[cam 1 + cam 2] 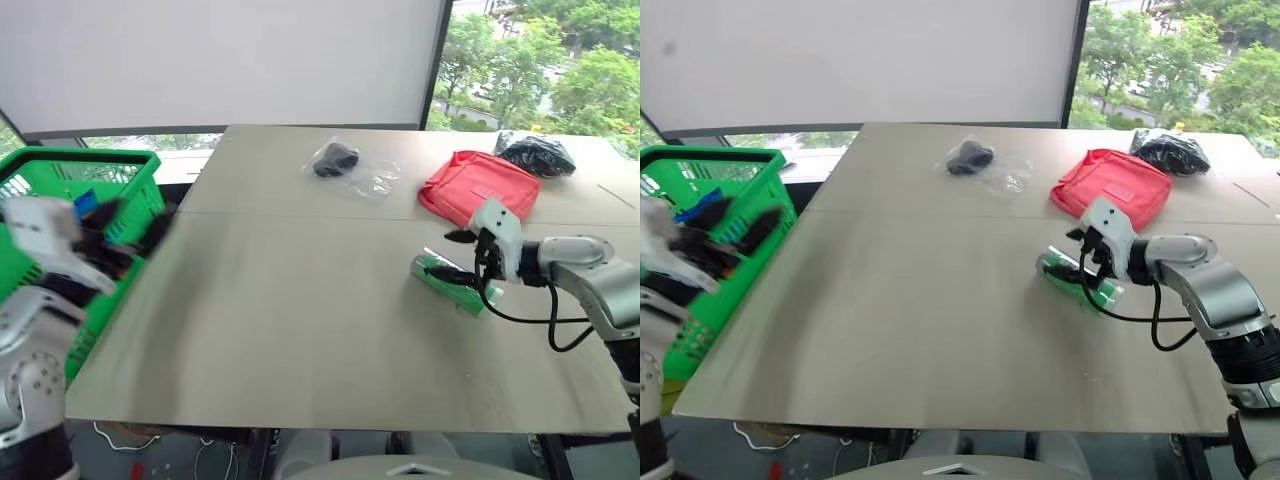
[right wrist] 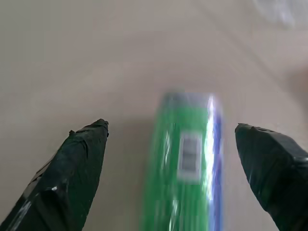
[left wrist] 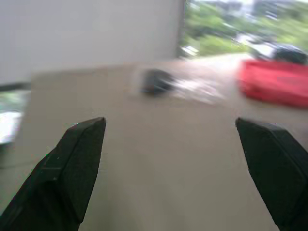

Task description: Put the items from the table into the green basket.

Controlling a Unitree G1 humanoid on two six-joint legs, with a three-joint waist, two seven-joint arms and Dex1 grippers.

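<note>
The right gripper (image 2: 171, 139) stands wide over the tube (image 2: 190, 159), which lies on the table (image 1: 280, 330) just in front of the red pouch (image 1: 478, 186). To grip well, it should centre the tube between its fingers before closing. The left gripper (image 3: 175, 139), also wide and empty, hangs beside the basket (image 1: 60, 165), well left of the pouch.

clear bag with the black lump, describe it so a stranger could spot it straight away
Start at the table and look to its far side, left of the coral-red pouch. The clear bag lies flat there, alone. Unlike the all-black crinkled bag farther right, it is see-through, with one dark lump inside.
</note>
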